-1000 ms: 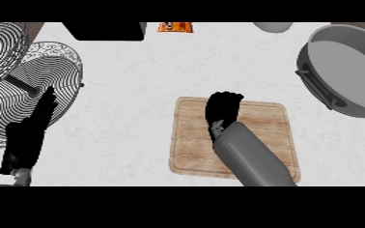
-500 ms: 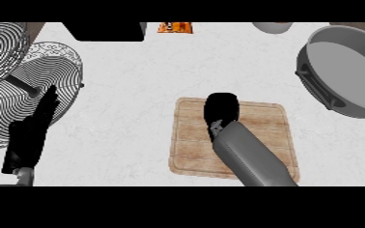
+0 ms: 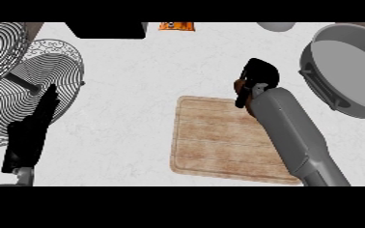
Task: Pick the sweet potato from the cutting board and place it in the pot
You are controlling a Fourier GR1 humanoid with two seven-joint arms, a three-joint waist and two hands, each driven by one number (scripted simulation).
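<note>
1. Carrying is the step in hand: the right hand (image 3: 257, 79) has its fingers curled round the sweet potato (image 3: 240, 86), which sits inside the grasp just past the far edge of the cutting board (image 3: 228, 140).
2. To do it well, I judge the hand should travel to its right toward the pot (image 3: 335, 72), keep high enough to clear the near rim, and let go only once the load is over the pot's grey inside.
3. The sweet potato is mostly hidden; only a brown-orange sliver shows at the hand's left side, so its full shape cannot be told.
4. The left hand (image 3: 32, 130) shows well off to the right hand's left, near the view's edge, fingers straight and holding nothing, beside a wire rack (image 3: 39, 72).
</note>
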